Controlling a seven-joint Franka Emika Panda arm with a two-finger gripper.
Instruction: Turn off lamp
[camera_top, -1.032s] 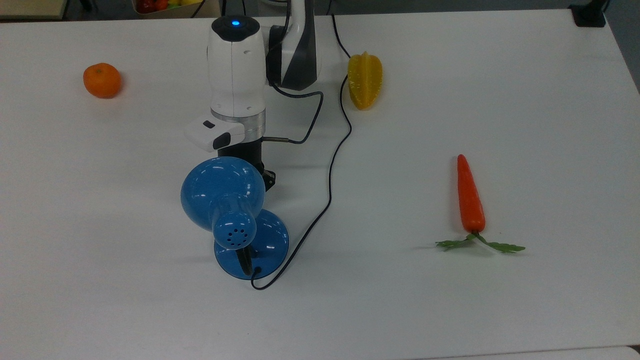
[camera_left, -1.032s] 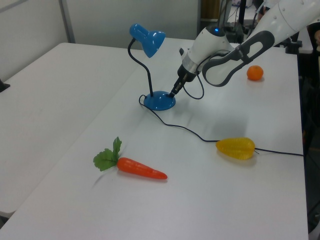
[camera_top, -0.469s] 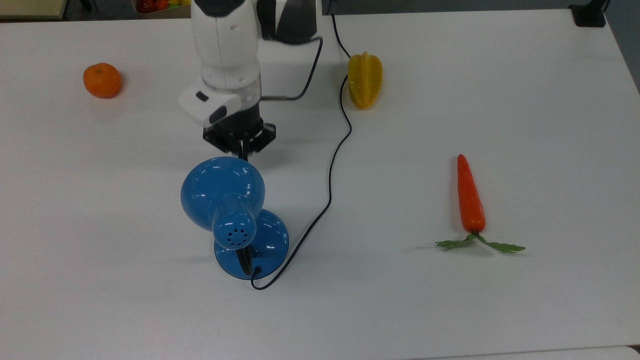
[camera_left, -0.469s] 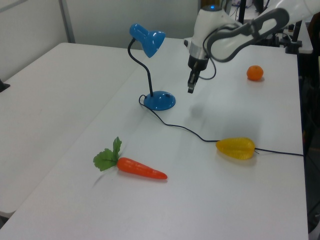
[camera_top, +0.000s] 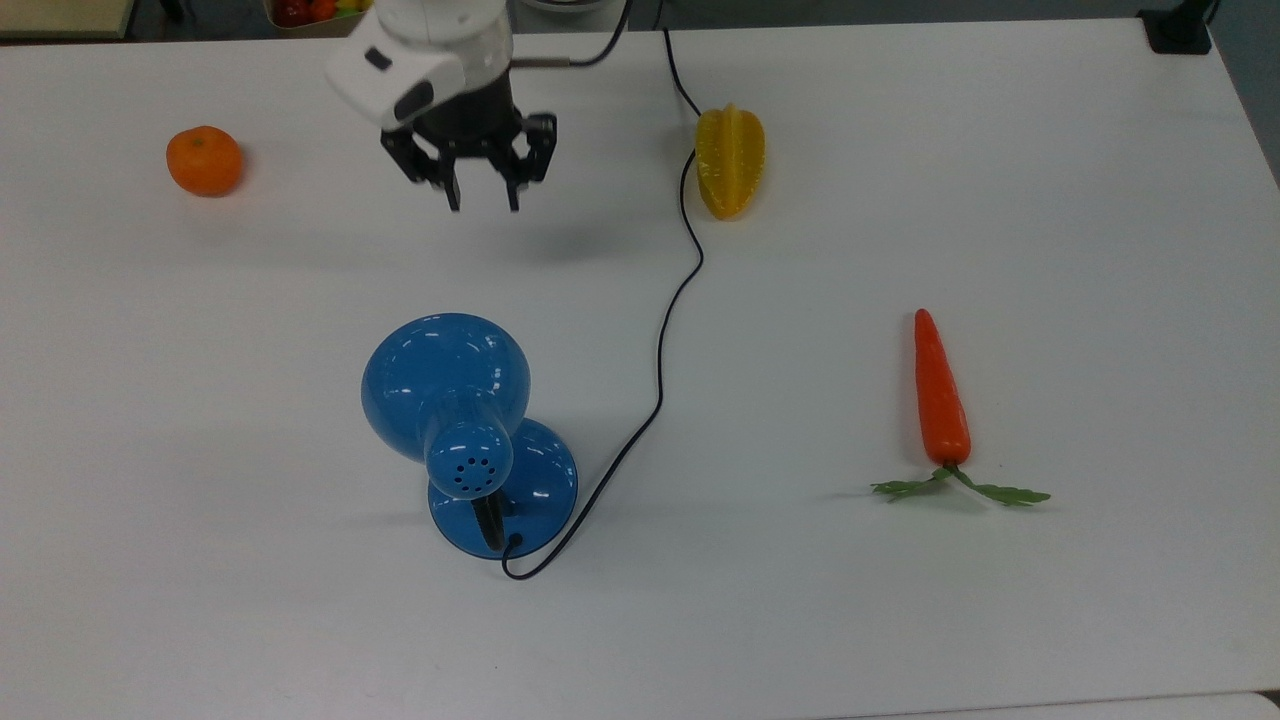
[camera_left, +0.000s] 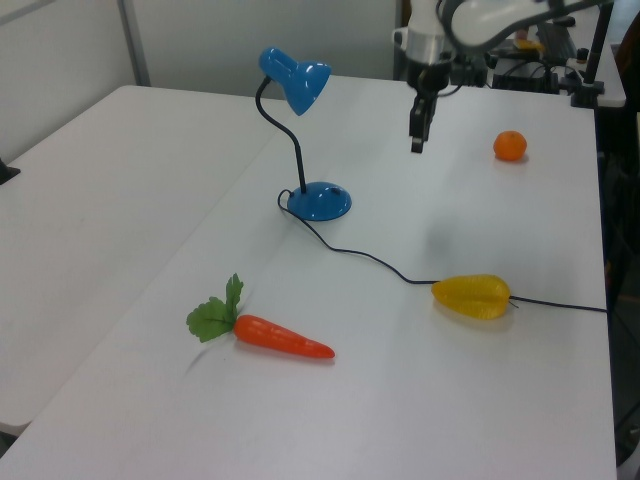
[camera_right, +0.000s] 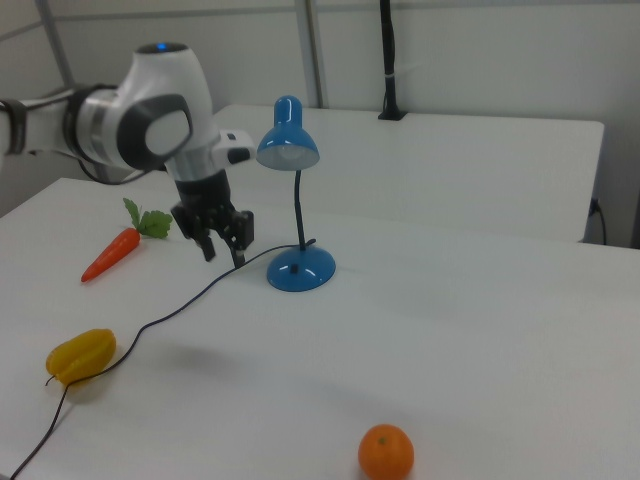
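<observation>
The blue lamp stands on the white table with its bell shade (camera_top: 440, 385) leaning over its round base (camera_top: 535, 480). Its black neck (camera_left: 298, 160) curves up from the base (camera_left: 320, 201) to the shade (camera_left: 296, 80). A thin black cord (camera_top: 660, 370) runs from the base toward the table's far edge. My gripper (camera_top: 485, 203) hangs in the air well clear of the lamp, toward the top view's top. It is open with nothing between its fingers. In the right view the gripper (camera_right: 226, 256) is left of the lamp base (camera_right: 300, 270).
An orange (camera_top: 204, 160) lies at the top view's left. A yellow starfruit (camera_top: 730, 160) rests beside the cord, and a carrot (camera_top: 940, 395) with green leaves lies at the top view's right. The table's front edge (camera_top: 640, 705) is near the lamp.
The gripper rose from beside the lamp base and drew back toward the top view's top. Its fingers, together before, have parted. The lamp has not moved.
</observation>
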